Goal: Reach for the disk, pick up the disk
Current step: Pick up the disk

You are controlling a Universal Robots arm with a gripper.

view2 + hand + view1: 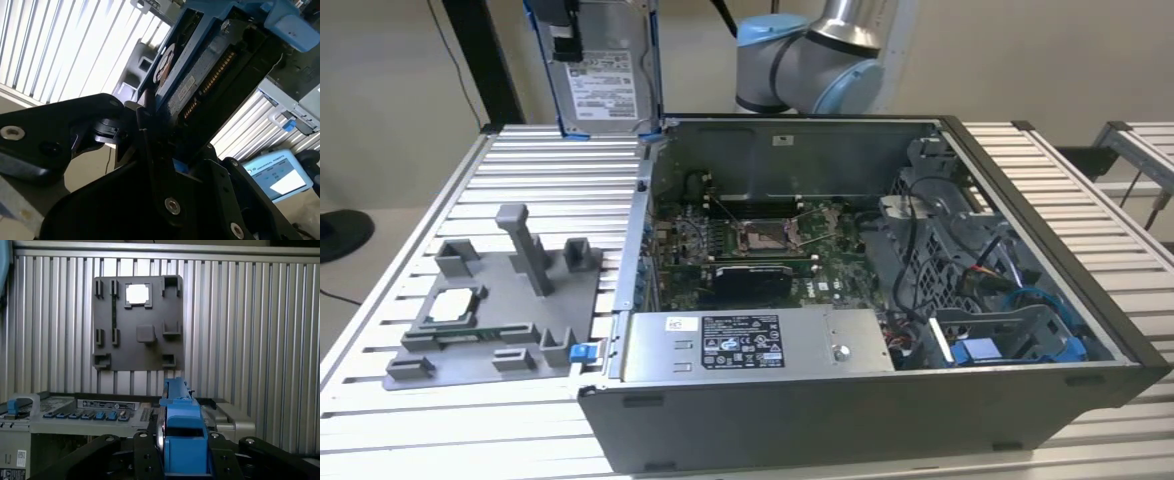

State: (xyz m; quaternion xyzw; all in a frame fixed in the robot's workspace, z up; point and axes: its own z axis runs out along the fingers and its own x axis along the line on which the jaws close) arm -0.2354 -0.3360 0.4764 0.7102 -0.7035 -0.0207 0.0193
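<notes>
The disk (607, 85), a silver hard drive with a white label in a blue bracket, hangs upright in the air above the table's far edge, at the exterior view's upper left. My gripper (567, 35) is shut on its upper end. In the first wrist view the disk (182, 410) shows edge-on, its blue bracket clamped between the black fingers (145, 450) of the gripper (182, 440). In the second wrist view the disk (200, 70) sticks out from the gripper (165, 150), showing its connector edge.
An open computer case (854, 410) lies on the slatted metal table (534, 180), with a long grey box (747, 345) along its near side. A grey fixture plate (494, 310) to its left holds a small square chip (454, 305). The arm's base (807, 60) stands behind the case.
</notes>
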